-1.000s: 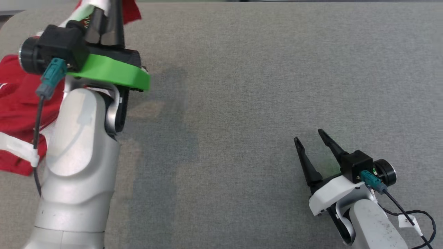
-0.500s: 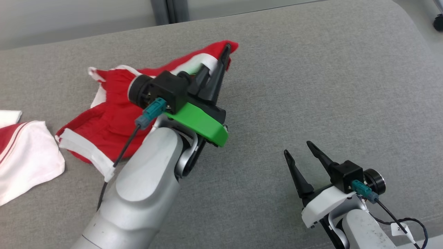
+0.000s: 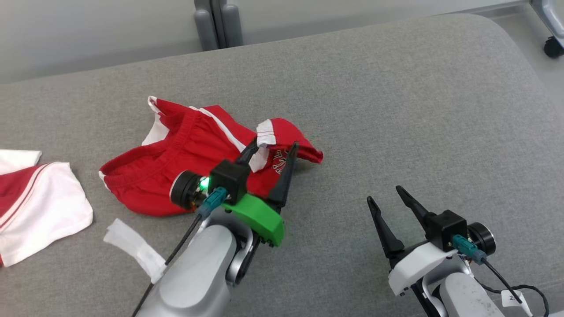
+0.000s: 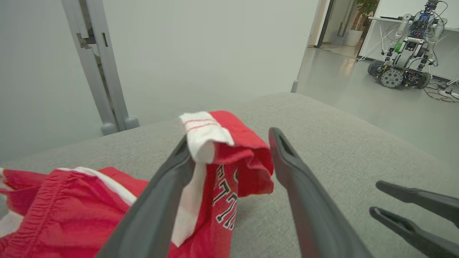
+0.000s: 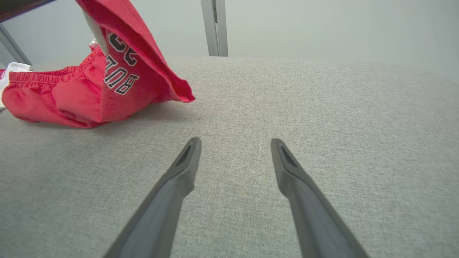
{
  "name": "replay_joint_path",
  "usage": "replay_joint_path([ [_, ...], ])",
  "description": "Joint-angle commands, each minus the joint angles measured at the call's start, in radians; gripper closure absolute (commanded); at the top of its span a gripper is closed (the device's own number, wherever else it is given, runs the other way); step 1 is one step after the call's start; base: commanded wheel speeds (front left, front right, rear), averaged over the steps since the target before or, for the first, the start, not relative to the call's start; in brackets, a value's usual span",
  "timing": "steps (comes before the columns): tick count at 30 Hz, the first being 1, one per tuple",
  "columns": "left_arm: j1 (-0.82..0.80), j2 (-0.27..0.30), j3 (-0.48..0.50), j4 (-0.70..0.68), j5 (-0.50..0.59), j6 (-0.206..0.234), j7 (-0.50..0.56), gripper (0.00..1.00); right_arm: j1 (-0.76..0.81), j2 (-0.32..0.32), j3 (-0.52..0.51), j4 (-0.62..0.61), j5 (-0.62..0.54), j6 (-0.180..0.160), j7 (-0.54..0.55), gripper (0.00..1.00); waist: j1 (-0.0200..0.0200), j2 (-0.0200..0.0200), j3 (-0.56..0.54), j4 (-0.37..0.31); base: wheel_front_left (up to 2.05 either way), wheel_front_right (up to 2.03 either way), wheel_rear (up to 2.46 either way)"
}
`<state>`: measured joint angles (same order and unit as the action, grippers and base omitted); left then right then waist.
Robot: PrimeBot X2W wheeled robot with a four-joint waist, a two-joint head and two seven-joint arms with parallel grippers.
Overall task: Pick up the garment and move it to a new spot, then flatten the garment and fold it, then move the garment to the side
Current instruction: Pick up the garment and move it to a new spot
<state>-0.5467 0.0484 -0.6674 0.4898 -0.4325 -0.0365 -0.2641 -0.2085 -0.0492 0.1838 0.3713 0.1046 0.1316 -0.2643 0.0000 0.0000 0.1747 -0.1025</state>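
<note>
There's the left pincer (image 3: 274, 145) spread wide, gripping nothing, yet the garment (image 3: 176, 145), heaped on the bench (image 3: 396, 88), has its white band (image 4: 202, 129) draped on one finger (image 4: 168, 186). Pulling away could snag and drag it. The right pincer (image 3: 384, 193) gapes empty, well clear.

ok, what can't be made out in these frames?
- Left wrist view: lettering on the red garment, partly lost in folds.
- Right wrist view: its raised top, cut by the upper edge.
- Head view: red-and-white garment, cut by the left edge.
- Left wrist view: whether the open left gripper touches the cloth.
</note>
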Motion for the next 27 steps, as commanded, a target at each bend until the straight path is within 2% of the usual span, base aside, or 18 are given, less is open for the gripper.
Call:
replay_joint_path([
  [1,0.042,0.004,0.031,0.008,0.017,0.002,-0.001,0.0,0.02,-0.004,-0.006,0.004,-0.004,-0.002,0.0,0.0,0.0,0.0,-0.039,0.034,0.0,0.0,0.0],
  [10,0.26,0.016,0.259,-0.032,0.123,0.014,-0.001,0.0,0.071,-0.004,-0.031,0.006,-0.004,-0.002,0.0,0.0,0.0,0.0,-0.127,0.092,0.0,0.0,0.0],
  [17,0.406,0.018,0.385,-0.112,0.216,0.021,0.0,0.0,0.118,-0.004,-0.05,-0.003,-0.001,-0.002,0.0,0.0,0.0,0.0,-0.167,0.114,0.0,0.0,0.0],
  [27,0.592,0.005,0.538,-0.175,0.251,0.025,0.0,0.0,0.178,-0.004,-0.077,0.009,-0.016,-0.002,0.0,0.0,0.0,0.0,-0.189,0.128,0.0,0.0,0.0],
])
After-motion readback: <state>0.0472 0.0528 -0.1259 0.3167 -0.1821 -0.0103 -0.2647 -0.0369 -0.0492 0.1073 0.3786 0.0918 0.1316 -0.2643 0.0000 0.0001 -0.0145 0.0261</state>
